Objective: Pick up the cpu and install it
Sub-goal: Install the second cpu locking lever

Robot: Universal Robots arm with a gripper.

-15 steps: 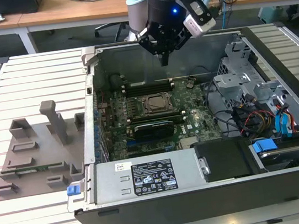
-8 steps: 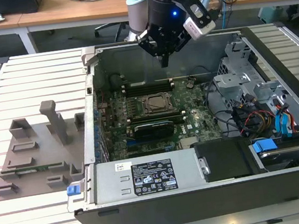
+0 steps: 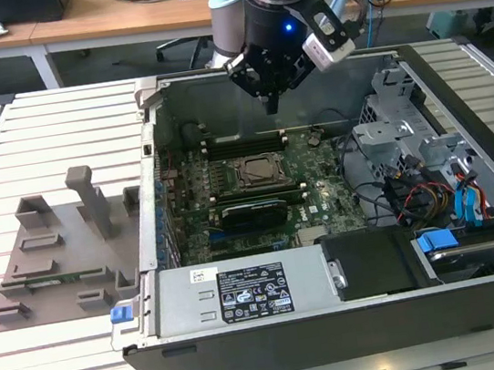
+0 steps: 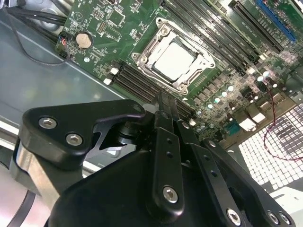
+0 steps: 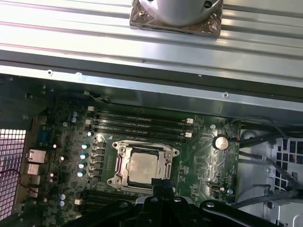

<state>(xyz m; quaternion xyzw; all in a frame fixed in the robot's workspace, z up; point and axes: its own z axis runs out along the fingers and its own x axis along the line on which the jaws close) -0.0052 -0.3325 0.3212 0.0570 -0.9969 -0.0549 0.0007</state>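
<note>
The cpu [image 3: 259, 172], a pale silver square chip, lies flat inside the metal socket frame on the green motherboard [image 3: 317, 189] of the open computer case [image 3: 152, 198]. It shows in both wrist views, in the second wrist view [image 4: 174, 60] and in the first wrist view [image 5: 144, 169]. My gripper [image 3: 272, 103] hangs above the motherboard, a little behind the socket in the exterior view, well clear of the chip. Its black fingers [image 4: 164, 101] are pressed together with nothing between them. In the first wrist view the fingertips [image 5: 161, 182] overlap the near edge of the socket.
A black rectangular card [image 3: 253, 212] stands in a slot in front of the socket. The power supply [image 3: 244, 296] fills the case front, drive bays with blue cables [image 3: 456, 201] the exterior view's right. A grey slotted fixture [image 3: 63, 248] sits at the left on the slatted table.
</note>
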